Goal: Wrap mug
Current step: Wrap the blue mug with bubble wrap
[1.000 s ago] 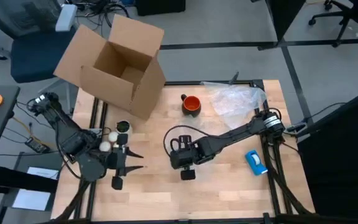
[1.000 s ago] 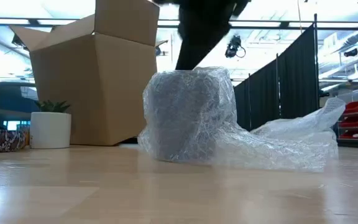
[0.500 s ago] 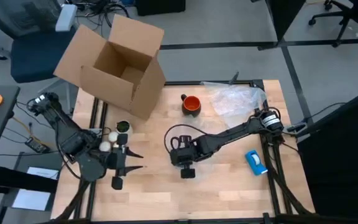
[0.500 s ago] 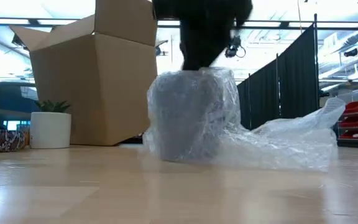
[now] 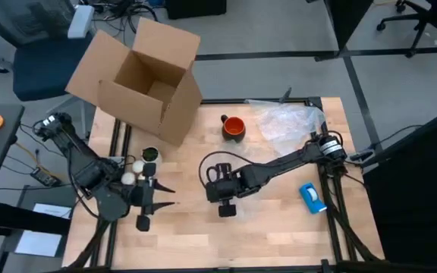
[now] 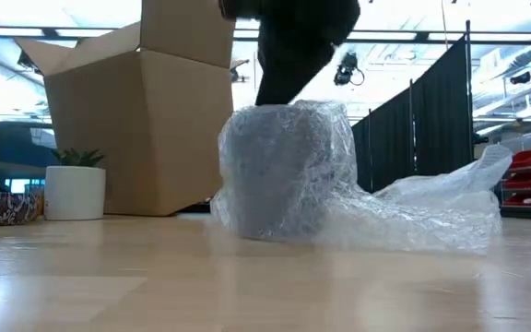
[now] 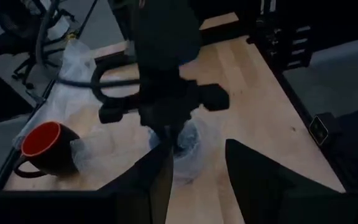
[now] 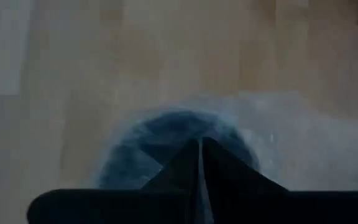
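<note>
The left hand waits at the left edge of the worktop, near its front, with its fingers spread and nothing between them. It has not moved over the last second. Behind it the open cardboard box also lies as it did.

The change is at mid-worktop. The right hand has drifted a little leftward over the bubble-wrapped bundle. In the low view the dark arm above the bundle has shifted, and the wrap on the bundle's left side has pulled in tighter than a second ago. The bundle stands upright on the worktop. The right wrist view shows the fingers pressed together just over its top. They may be nipping a fold of the wrap, but that view is too blurred to be sure.

Whatever is inside the bundle looks dark, and it is most likely the task's mug. Another mug stands bare and upright at the far side of the worktop, well apart from the right hand. The loose sheet of bubble wrap lies just beside it on the right, and a blue tape dispenser lies nearer the front right. The last second's work therefore seems to have tidied the bundle, and I judge the mug's wrapping well under way.
</note>
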Robot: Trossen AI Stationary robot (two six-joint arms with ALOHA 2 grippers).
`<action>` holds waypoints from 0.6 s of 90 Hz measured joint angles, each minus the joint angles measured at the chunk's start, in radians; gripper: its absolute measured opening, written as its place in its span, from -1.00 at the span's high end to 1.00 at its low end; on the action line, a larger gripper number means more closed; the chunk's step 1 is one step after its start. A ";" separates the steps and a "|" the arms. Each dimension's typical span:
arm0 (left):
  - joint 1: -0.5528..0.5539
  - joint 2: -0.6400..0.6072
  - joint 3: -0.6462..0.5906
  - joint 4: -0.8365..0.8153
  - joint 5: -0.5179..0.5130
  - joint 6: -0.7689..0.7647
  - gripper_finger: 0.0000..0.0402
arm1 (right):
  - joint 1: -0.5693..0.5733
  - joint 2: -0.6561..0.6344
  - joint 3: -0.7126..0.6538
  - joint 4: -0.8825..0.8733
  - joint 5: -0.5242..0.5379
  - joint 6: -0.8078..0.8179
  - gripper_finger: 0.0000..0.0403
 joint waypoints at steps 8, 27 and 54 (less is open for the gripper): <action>0.000 0.000 0.000 0.000 -0.001 0.000 0.36 | -0.007 0.000 -0.052 0.060 -0.044 0.005 1.00; 0.000 0.000 0.000 0.000 -0.002 0.000 0.36 | -0.007 0.000 -0.034 0.015 -0.075 0.006 1.00; 0.000 0.000 0.000 0.000 -0.002 0.000 0.36 | 0.022 -0.004 0.104 -0.130 -0.013 -0.001 1.00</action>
